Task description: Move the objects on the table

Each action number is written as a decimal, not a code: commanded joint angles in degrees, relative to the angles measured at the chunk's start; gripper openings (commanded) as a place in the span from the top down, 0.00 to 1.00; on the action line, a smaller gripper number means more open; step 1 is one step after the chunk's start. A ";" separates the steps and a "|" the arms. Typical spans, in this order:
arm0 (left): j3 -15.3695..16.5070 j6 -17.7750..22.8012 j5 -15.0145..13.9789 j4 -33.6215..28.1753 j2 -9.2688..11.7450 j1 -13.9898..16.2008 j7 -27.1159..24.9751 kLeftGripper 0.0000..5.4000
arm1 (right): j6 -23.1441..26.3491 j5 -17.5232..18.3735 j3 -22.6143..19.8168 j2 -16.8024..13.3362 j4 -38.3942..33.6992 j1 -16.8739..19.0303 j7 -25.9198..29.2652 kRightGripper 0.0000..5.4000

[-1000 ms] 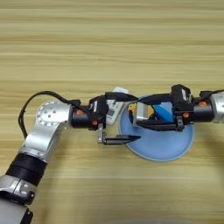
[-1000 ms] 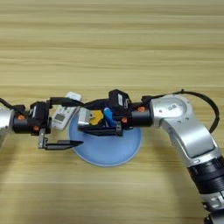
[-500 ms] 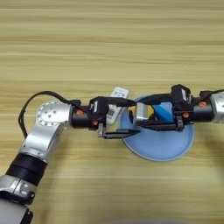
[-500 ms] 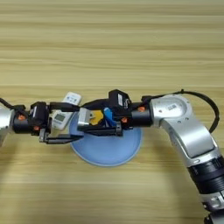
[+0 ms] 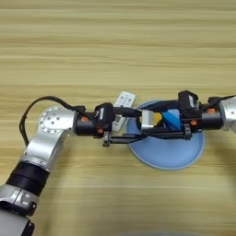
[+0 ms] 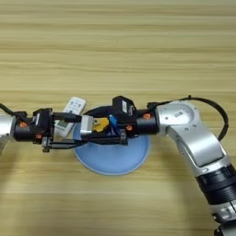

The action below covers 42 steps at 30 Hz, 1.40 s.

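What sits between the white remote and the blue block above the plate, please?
In the left eye view, the yellow-and-black tape measure sits between the remote and the blue block, with the two grippers' black fingers crossing there above the plate.

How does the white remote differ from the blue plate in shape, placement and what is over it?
The white remote is slim and oblong; the blue plate is round and far broader. The remote lies on the bare wooden table, beside the plate's left rim, while the plate has yellow and blue things over it. The left pincer crosses the remote; the right pincer reaches over the plate. Both rest flat on the table.
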 commanded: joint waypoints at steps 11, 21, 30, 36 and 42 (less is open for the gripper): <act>0.23 -0.66 -0.17 -0.27 -0.42 -0.78 0.19 0.56 | -0.39 -1.15 2.09 0.49 1.51 -0.44 0.38 0.54; 0.34 -0.80 -0.15 -0.02 -0.42 -0.77 0.21 0.56 | -0.55 -1.23 2.03 0.53 1.62 -0.45 0.17 0.54; 0.33 -1.18 0.16 0.67 -0.50 -1.02 0.33 0.56 | -0.81 -1.34 1.70 0.61 1.98 -0.90 -0.30 0.38; 0.34 -1.32 0.22 0.94 -0.46 -1.06 0.37 0.56 | -0.84 -1.33 1.66 0.64 2.08 -1.01 -0.29 0.27; 0.31 -1.41 0.27 1.09 -0.44 -1.07 0.38 0.56 | -0.93 -1.30 1.52 0.63 2.06 -1.01 -0.34 0.16</act>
